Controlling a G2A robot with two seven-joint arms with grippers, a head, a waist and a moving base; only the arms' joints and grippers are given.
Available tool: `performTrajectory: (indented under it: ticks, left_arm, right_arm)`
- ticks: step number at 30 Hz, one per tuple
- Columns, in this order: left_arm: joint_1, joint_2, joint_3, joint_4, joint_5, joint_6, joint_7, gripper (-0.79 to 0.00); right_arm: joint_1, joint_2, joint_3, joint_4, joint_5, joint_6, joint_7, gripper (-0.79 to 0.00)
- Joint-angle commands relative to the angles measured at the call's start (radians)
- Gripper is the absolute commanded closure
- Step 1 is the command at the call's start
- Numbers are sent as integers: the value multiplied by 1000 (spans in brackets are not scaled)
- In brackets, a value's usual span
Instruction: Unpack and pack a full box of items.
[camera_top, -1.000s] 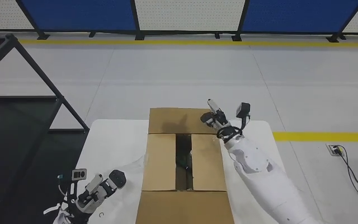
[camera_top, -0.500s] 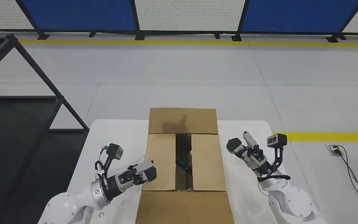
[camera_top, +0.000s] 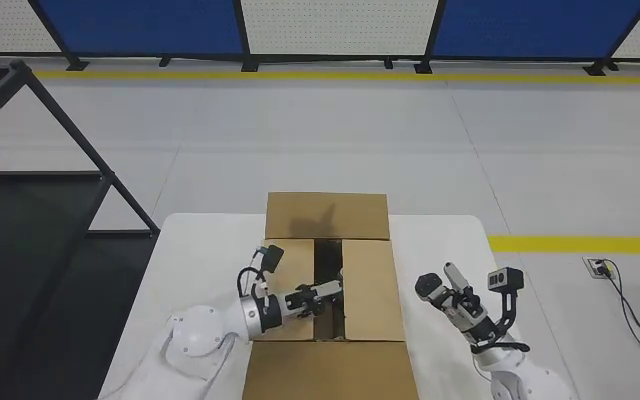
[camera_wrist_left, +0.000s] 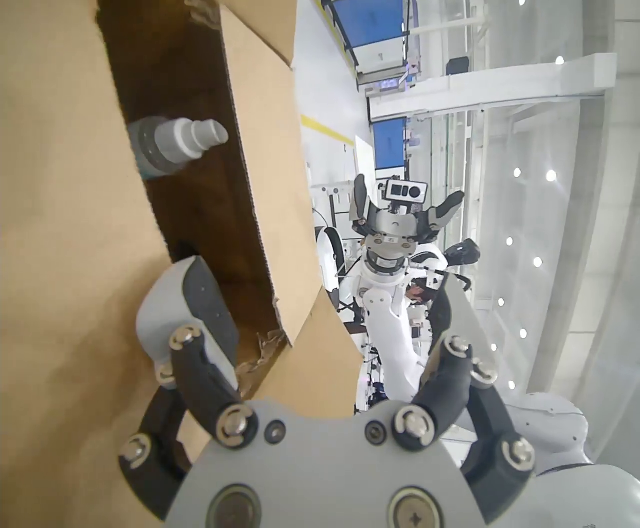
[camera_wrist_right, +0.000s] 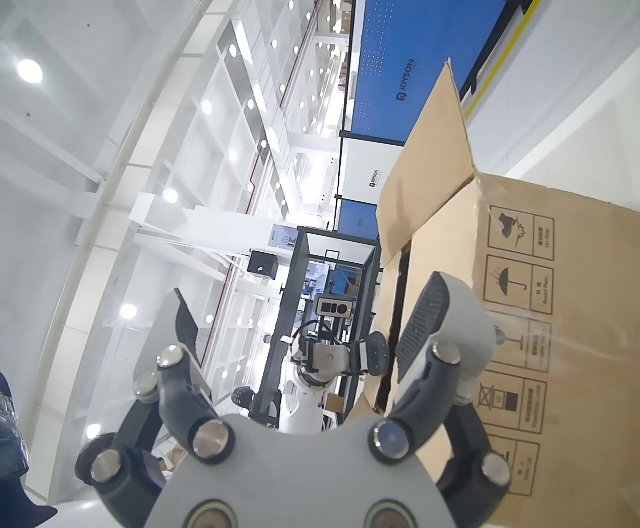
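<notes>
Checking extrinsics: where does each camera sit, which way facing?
Top view: above the arms, looking down at brown cardboard box on white table; both arms show.
Left wrist view: wrist-mounted, faces the flap gap, clear white-capped plastic bottle inside; left end effector open.
Right wrist view: wrist-mounted, faces the box's printed side wall; right end effector open.
Shared: the box; each wrist view shows the other arm.

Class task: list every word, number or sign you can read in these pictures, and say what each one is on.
Cardboard box, side wall: handling pictograms, among them an umbrella; their captions are too small to read.
Blue wall panel: a dark brand mark, not quoted here.
No numbers can be read.
</notes>
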Motion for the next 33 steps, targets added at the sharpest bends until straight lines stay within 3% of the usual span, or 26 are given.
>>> performTrajectory:
  ticks: [1, 9, 16, 26, 33]
  left_arm:
    - [-25, -8, 33, 27, 1, 0, 9, -785]
    - [-116, -42, 140, 133, -12, -12, 44, -785]
    - [-173, -68, 203, 130, -24, -30, 61, -785]
    - [-208, -100, 253, 46, -37, -60, 153, -785]
    - [-259, -143, 329, 79, -61, -66, 255, -785]
  right_arm:
    - [-14, 0, 7, -8, -1, -3, -6, -785]
    - [-73, 0, 23, -51, -34, -5, -12, -785]
    - [-117, 1, 28, -119, -71, -21, 15, -785]
    - [-190, 4, 78, -181, 19, -167, 103, -785]
    - [-279, 9, 150, -202, 140, -286, 183, -785]
